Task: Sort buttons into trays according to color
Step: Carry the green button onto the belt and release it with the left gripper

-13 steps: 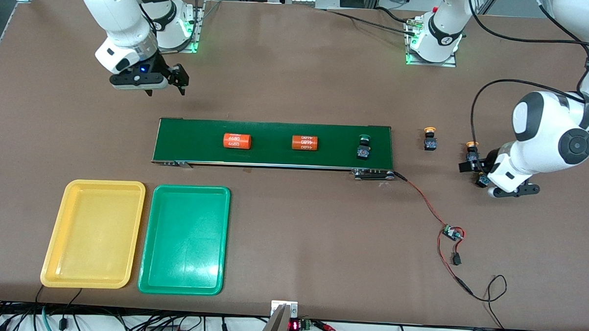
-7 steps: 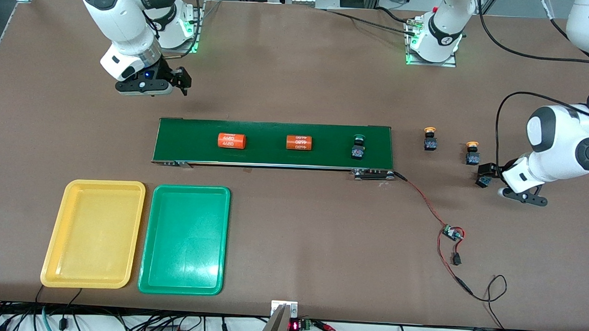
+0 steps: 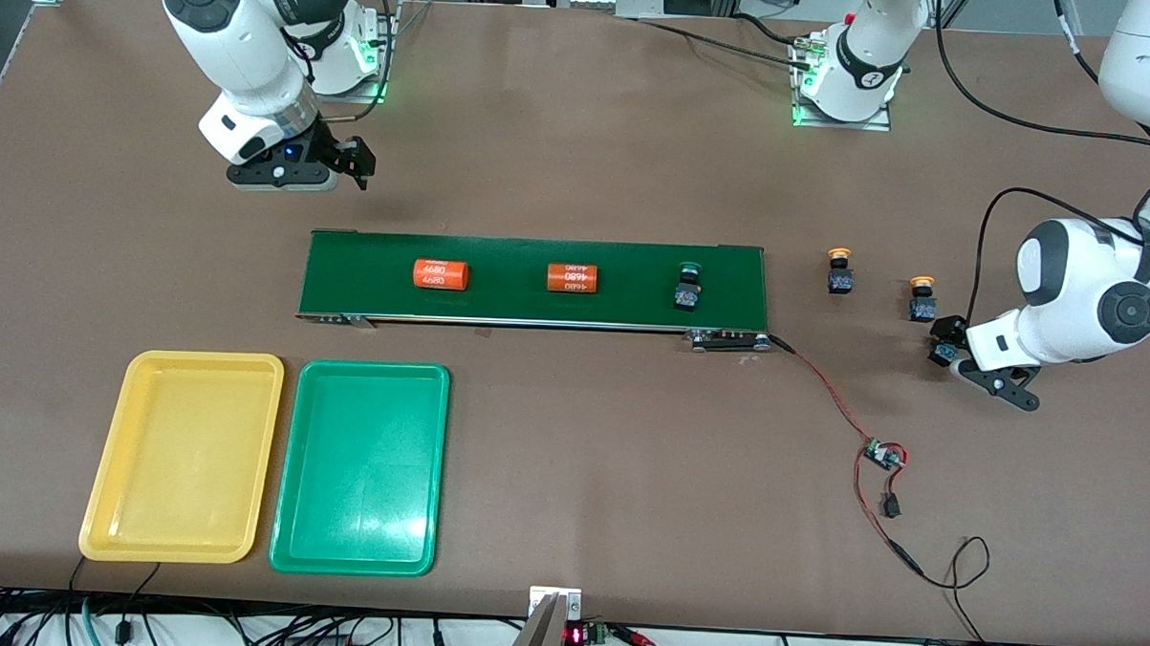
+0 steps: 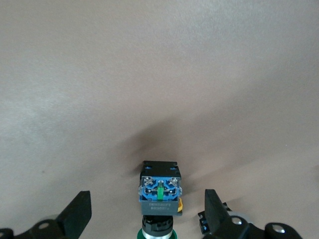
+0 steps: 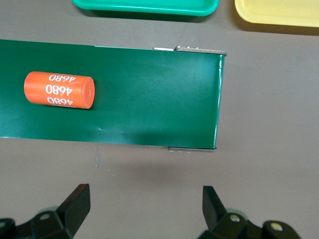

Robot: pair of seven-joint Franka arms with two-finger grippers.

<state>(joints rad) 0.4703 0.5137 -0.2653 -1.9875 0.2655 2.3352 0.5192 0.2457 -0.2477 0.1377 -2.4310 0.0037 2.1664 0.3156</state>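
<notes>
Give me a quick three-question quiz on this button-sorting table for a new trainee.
1. True or false: a button already lies in the green tray.
2. How many orange cylinders lie on the conveyor belt?
3. What sits between the open fingers of the left gripper? A, a green-capped button. B, an orange cylinder. C, nothing.

Key: 1 false. 2 two. 3 A.
</notes>
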